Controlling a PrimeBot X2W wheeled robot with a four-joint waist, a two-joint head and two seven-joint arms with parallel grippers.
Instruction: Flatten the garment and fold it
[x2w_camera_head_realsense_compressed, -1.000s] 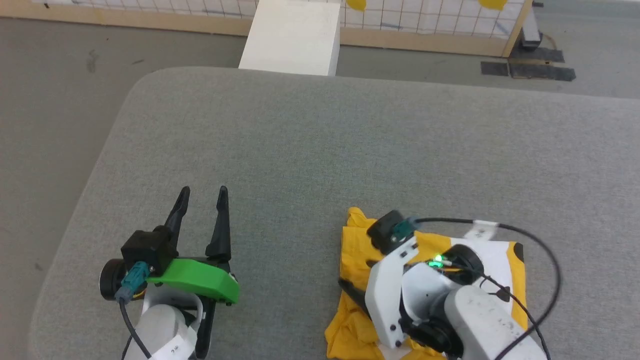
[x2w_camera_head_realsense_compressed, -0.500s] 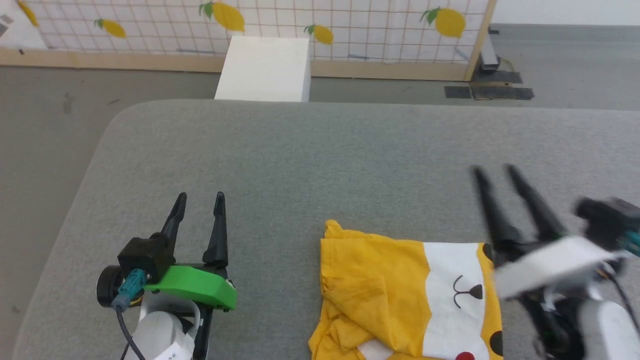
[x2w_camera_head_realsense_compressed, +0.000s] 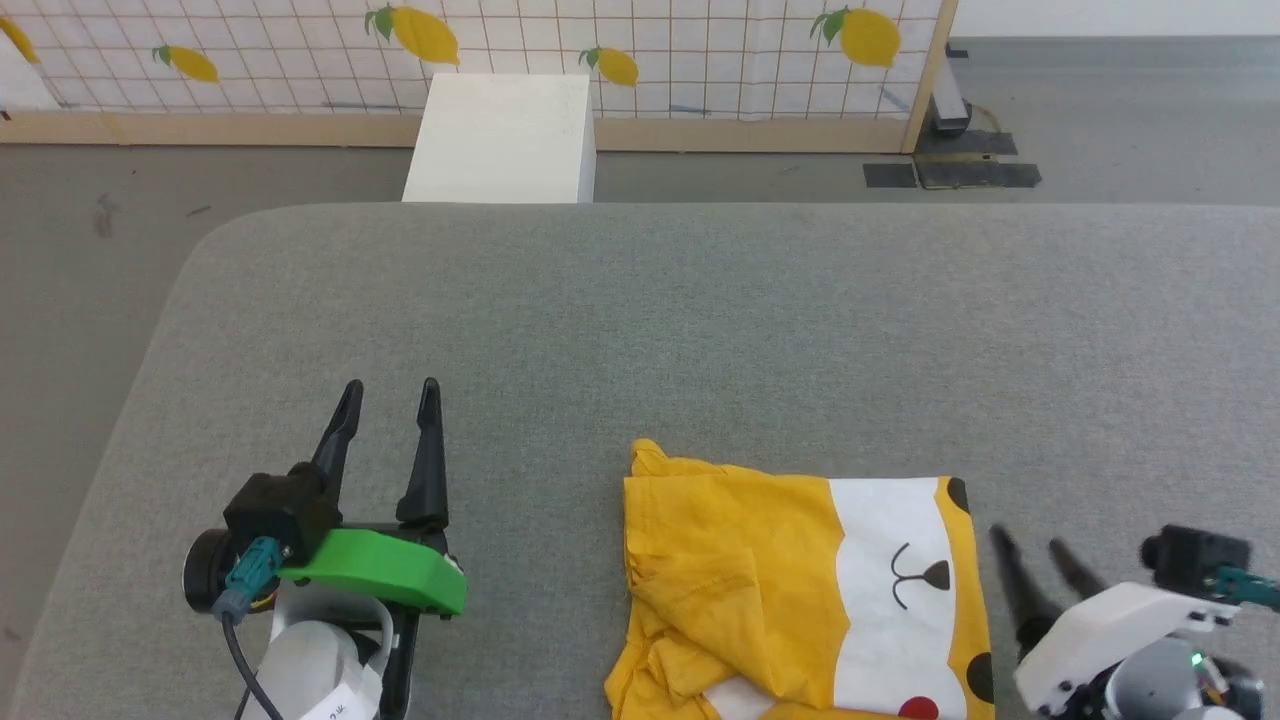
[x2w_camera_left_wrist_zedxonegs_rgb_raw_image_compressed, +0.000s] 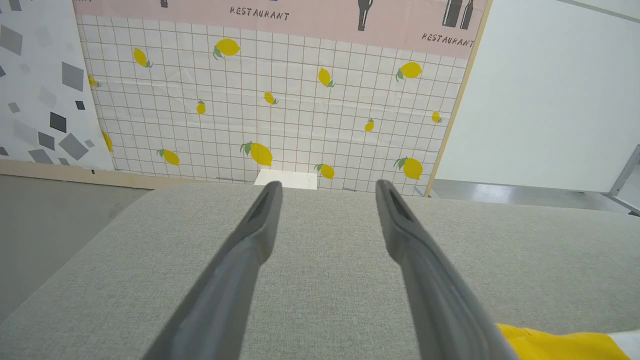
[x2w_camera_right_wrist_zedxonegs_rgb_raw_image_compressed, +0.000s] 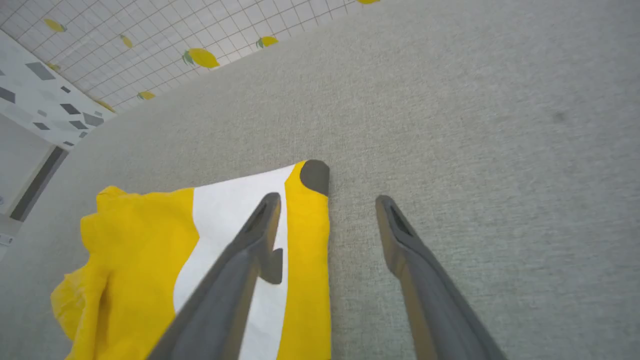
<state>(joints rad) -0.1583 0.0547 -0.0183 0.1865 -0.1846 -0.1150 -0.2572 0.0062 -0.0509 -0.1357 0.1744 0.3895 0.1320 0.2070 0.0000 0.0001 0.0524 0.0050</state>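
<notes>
**Item: garment** (x2w_camera_head_realsense_compressed: 740, 570), mustard-yellow T-shirt with a white panel, black lines and spots, and a red dot.

**Location:** at the near edge of the grey table (x2w_camera_head_realsense_compressed: 700, 300), right of its middle. Its near end is cut off by the head view's lower border.

**Condition:** partly folded into a rough block. The right half lies smooth and the left half is rumpled in loose folds.

**Right gripper** (x2w_camera_head_realsense_compressed: 1028, 538)**:** over the table's near right, at the garment's right edge. Fingers are spread wide and hold nothing. In the wrist view one finger crosses the cloth (x2w_camera_right_wrist_zedxonegs_rgb_raw_image_compressed: 140, 240) and the other bare table. Contact cannot be told.

**Left gripper** (x2w_camera_head_realsense_compressed: 391, 385)**:** over the table's near left, well apart from the garment. Fingers are spread wide and empty.

**Handling (judged):** light, limp and not fragile. It will sag and bunch when lifted and may drag on the table's fabric. Best taken by pinching corners or hems, such as the far right corner with the black spot or the far left corner.

**Orientation (judged):** the printed face lies sideways, with its top toward the table's right. The visible far hem runs across the table. The long axis is uncertain because the near end is out of frame.

**Beyond the table's far edge:** a white box (x2w_camera_head_realsense_compressed: 500, 125), then a lemon-print wall (x2w_camera_head_realsense_compressed: 700, 50).
</notes>
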